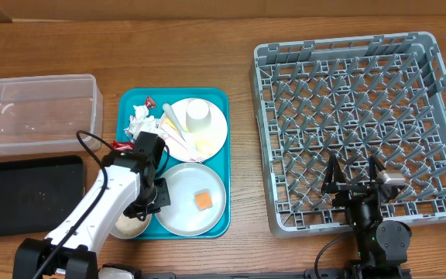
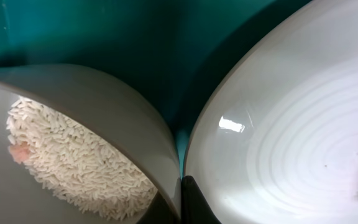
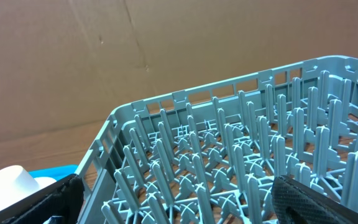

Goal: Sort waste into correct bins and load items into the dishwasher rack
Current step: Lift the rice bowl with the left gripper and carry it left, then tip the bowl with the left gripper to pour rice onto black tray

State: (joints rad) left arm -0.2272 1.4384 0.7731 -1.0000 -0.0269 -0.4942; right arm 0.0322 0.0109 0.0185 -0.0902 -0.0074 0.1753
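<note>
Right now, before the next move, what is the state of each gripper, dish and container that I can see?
bowl, on the teal tray, rice inside.
left gripper, shut on the bowl's rim.
lower plate, flat, orange cube on it.
cup, apparently upside down on upper plate.
clear tub, open-topped, looks empty.
black tray, looks empty.
dishwasher rack, empty.
right gripper, open, above the dishwasher rack.

No readable text (the red wrapper (image 1: 148,100) seems too small).
</note>
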